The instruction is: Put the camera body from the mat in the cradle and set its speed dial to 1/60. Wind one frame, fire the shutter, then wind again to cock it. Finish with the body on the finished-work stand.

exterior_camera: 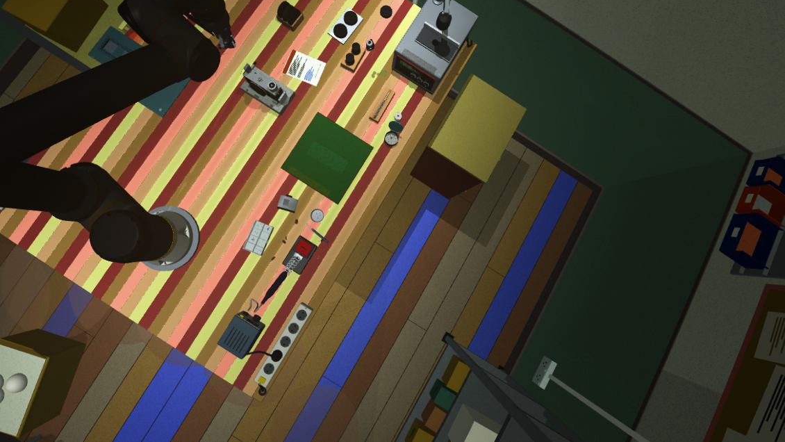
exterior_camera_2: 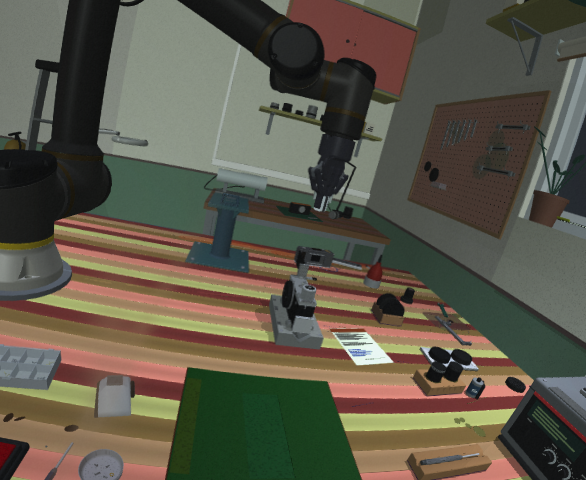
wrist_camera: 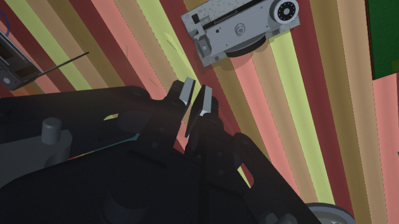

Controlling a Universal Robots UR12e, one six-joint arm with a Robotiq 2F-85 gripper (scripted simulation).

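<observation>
The finished-work stand (exterior_camera_2: 225, 227) is partly hidden under my arm in the overhead side camera, at the far left edge of the striped bench. The silver camera body (wrist_camera: 241, 23) sits upright in the grey cradle (exterior_camera_2: 294, 328) mid-bench, its speed dial (wrist_camera: 284, 10) and wind lever (wrist_camera: 200, 30) facing up. My gripper (wrist_camera: 194, 99) hangs high above the bench beyond the cradle, open and empty. The green mat (exterior_camera_2: 260, 423) lies empty at the near side.
A grey test instrument (exterior_camera: 431, 47) stands at the bench's right end. Lens caps on a block (exterior_camera_2: 441, 369), a printed sheet (exterior_camera_2: 362, 347), a parts tray (exterior_camera_2: 17, 366) and a second small camera frame (exterior_camera_2: 314, 256) lie around the cradle.
</observation>
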